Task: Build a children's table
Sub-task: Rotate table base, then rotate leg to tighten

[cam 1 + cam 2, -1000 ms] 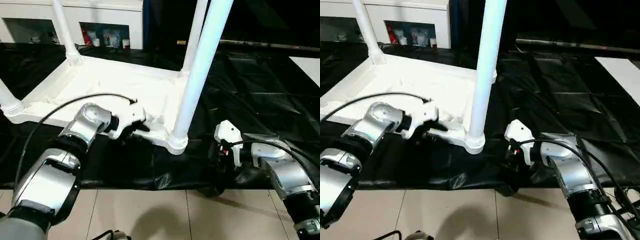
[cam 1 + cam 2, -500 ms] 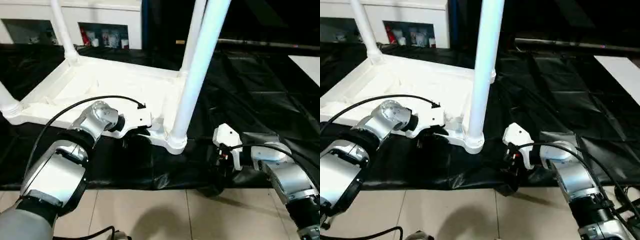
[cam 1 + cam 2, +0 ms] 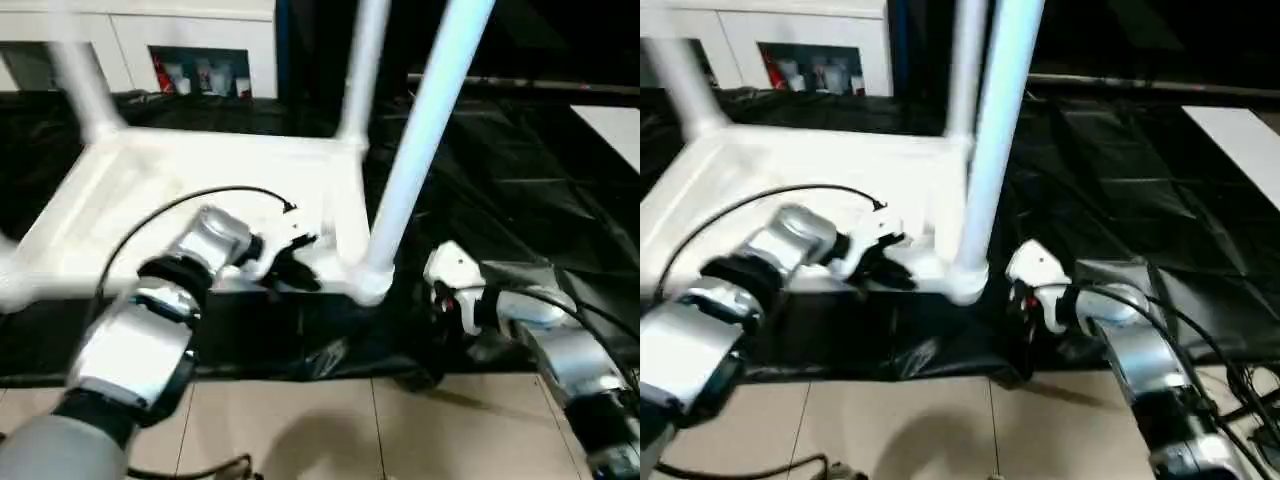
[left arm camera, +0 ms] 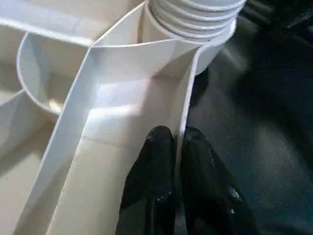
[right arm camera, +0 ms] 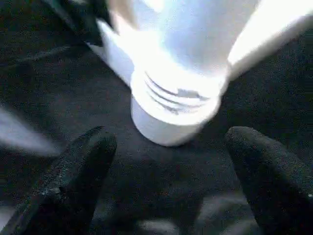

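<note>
Here the left pincer is pinched on the thin side wall of the children's table, one black finger inside the wall and the other outside it, just short of the corner socket. The table lies upside down on a black sheet spread over a work table, ribbed underside up, with its legs rising out of the corner sockets. The near leg stands in the socket closest to both arms, its ribbed flared end seated in the round corner just beyond the left pincer's fingertips.

The right pincer is spread wide, its two fingers well apart and holding nothing, facing the outside of that same corner socket from across the black sheet. It is near the socket but apart from it.

A second leg stands at the far corner on the right side, and a third at the far corner on the left. A black cable arcs over the left forearm above the table's underside. Behind the sheet stands a white shelf unit with small things in its openings, and pale floor tiles run along the near edge of the sheet.
</note>
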